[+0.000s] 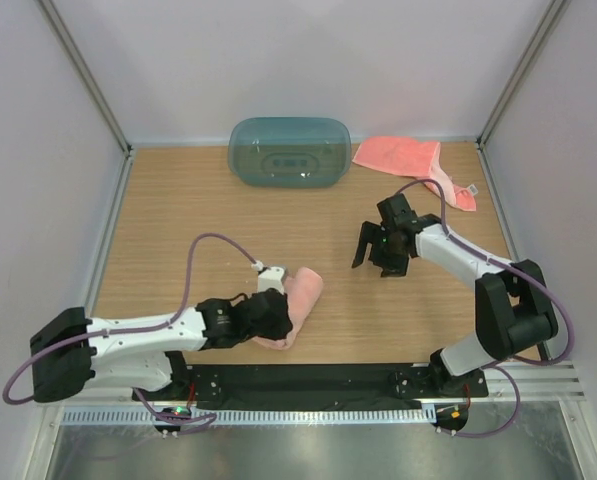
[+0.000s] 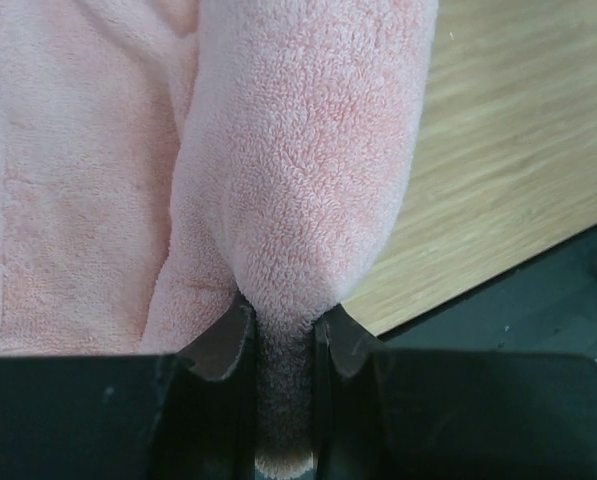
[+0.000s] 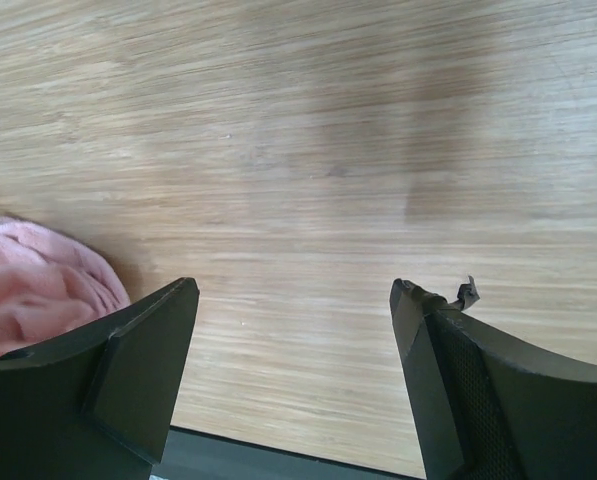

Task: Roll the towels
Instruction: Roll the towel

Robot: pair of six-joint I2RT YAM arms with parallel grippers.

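A pale pink towel [image 1: 300, 300], partly rolled, lies near the table's front edge. My left gripper [image 1: 278, 312] is shut on a fold of it; in the left wrist view the pink towel [image 2: 308, 180] fills the left and middle of the frame and is pinched between the fingertips [image 2: 228, 340]. A second, coral towel [image 1: 403, 158] lies flat at the back right. My right gripper [image 1: 376, 252] is open and empty above bare wood, apart from both towels. The right wrist view shows the pink towel [image 3: 38, 295] at its left edge.
A teal translucent container [image 1: 288, 152] sits upright at the back centre. The wooden table [image 1: 178, 210] has walls on three sides. A black rail [image 1: 308, 380] runs along the front edge by the arm bases.
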